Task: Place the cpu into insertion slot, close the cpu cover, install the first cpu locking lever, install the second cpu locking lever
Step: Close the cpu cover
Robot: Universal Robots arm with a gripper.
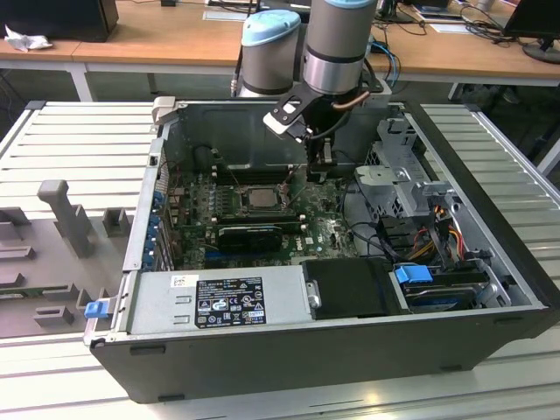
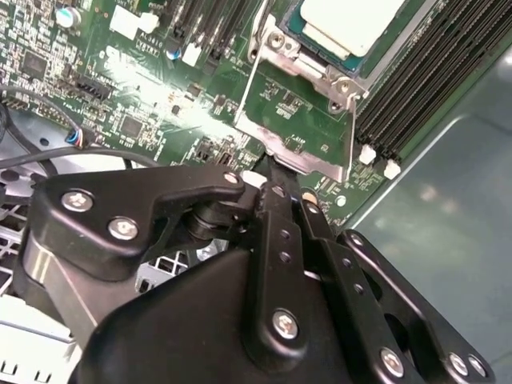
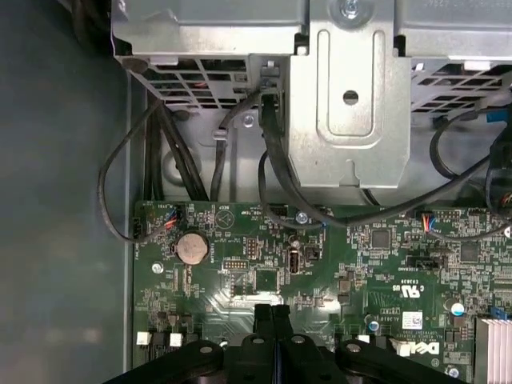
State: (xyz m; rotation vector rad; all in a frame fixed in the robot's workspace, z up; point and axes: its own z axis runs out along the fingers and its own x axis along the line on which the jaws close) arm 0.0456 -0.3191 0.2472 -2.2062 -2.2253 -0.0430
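Cpu (image 2: 352, 20) pale silvery-beige. Cover (image 2: 312, 70) silvery. Board (image 3: 240, 264) green, fine pale traces, dark chips dotted over it. Memory slots (image 2: 424, 72) black, white clips. Gripper (image 2: 276, 172) black, silver screws. Case (image 1: 289, 350) dark grey; tab (image 1: 413, 274) blue. Table (image 1: 70, 131) pale grey, ribbed.

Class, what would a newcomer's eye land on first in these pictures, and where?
The robot arm reaching down into the open computer case in the exterior view. In the second wrist view its black gripper, fingers together, sits at the edge of the open silvery cover, with the pale chip beyond it.
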